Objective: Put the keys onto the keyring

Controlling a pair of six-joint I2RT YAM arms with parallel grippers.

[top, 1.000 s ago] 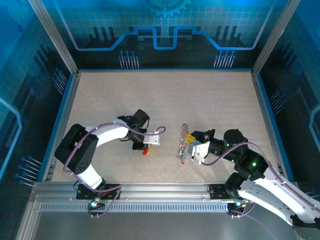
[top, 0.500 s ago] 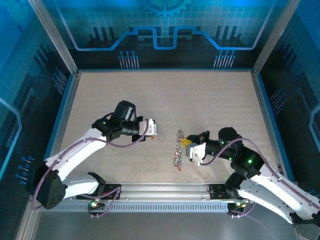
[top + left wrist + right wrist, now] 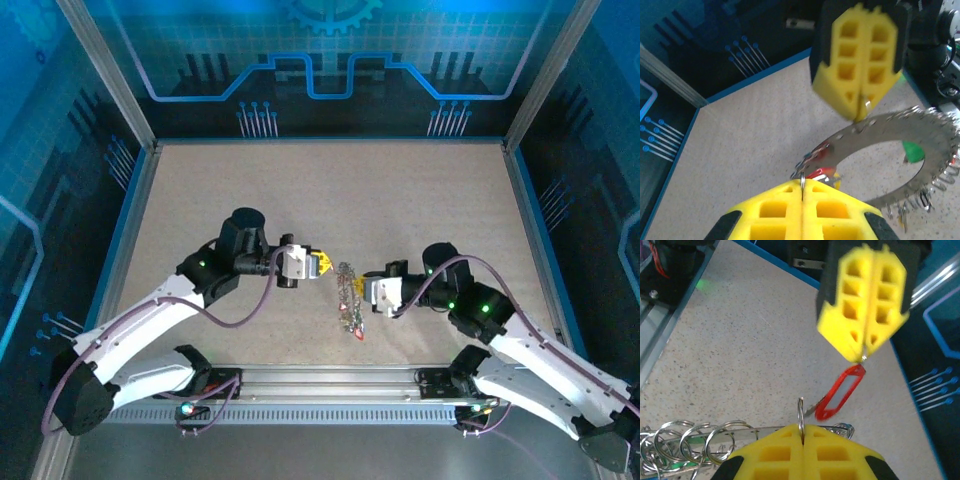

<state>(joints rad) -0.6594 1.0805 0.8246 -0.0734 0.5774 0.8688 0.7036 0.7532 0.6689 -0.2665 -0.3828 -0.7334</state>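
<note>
The keyring [image 3: 347,290] hangs on edge at mid-table, a flat grey ring [image 3: 880,150] with several small split rings [image 3: 685,440] and keys along its rim. My right gripper [image 3: 364,290] is shut on a small ring at the keyring's rim [image 3: 801,415]. My left gripper [image 3: 322,265] faces it from the left. It is shut on the thin ring [image 3: 802,181] of a key with a red tag [image 3: 840,392]. That key dangles from the left fingertips, close to the keyring's rim. A green tag [image 3: 912,150] hangs on the far side.
The speckled beige table [image 3: 330,190] is bounded by blue side rails [image 3: 125,240] and a metal frame at the near edge [image 3: 330,385]. Both arm bases sit at that edge.
My left arm has swung up and right, from low on the table to the keyring, carrying the red-tagged key. My right gripper has shifted left with the keyring.
</note>
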